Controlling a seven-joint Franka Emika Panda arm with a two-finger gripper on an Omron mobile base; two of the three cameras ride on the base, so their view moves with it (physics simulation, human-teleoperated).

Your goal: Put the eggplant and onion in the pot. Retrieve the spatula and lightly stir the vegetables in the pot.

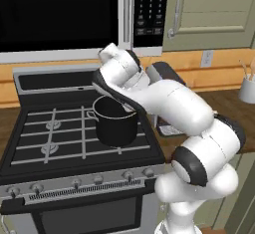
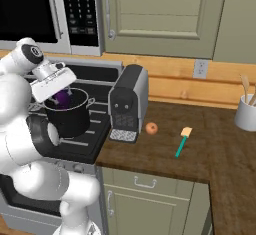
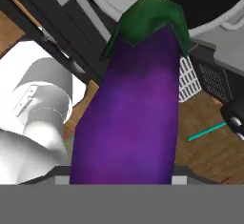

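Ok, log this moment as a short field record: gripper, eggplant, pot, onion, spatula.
gripper: gripper above the pot's mouth, shut on the eggplant
eggplant: eggplant held, purple, green cap pointing away from the hand
pot: pot on the stove, black, upright
onion: onion on the counter, beside the coffee machine
spatula: spatula lying on the counter, untouched

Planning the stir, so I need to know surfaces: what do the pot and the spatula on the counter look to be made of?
The pot looks like matte black coated metal, going by its thin silver rim and little shine. The spatula has a slim green handle, smooth and uniform like plastic, and a pale tan head that could be wood or silicone; it is too small to tell.
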